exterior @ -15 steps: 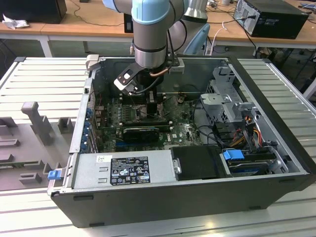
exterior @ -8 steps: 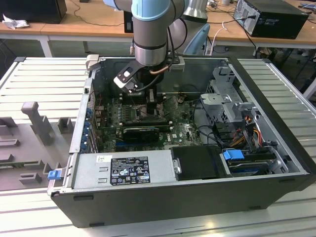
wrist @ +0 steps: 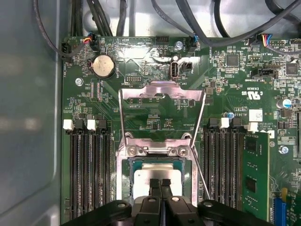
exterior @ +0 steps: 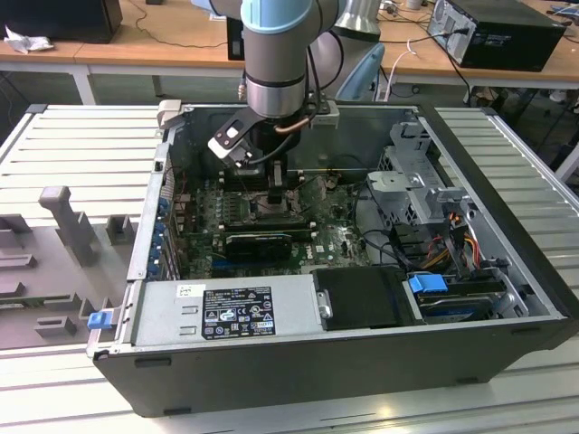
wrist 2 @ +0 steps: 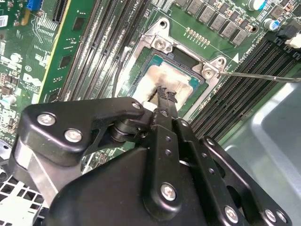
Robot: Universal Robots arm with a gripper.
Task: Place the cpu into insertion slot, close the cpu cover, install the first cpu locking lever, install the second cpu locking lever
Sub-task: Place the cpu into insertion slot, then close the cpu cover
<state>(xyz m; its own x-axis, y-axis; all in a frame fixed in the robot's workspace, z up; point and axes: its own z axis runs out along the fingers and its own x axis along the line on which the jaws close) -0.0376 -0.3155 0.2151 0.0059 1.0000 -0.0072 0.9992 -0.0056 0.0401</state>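
My gripper [wrist: 160,184], pinched shut and empty, has its tips at the cpu [wrist: 142,181] in the slot [wrist: 123,169], probably to seat it, with the cover [wrist: 161,89] flipped clear of the slot.

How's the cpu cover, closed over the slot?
No: in the first wrist view the cpu cover is swung open, leaving the cpu bare in the insertion slot.

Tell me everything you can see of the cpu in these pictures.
The cpu is a small flat square chip with a pale silvery face, patchy and smudged-looking in the second wrist view, with a green edge around it. It lies flat in the insertion slot. The gripper, fingers shut, has its tips right over the chip's face; whether they touch it cannot be told. The cpu cover stands open, away from the chip.
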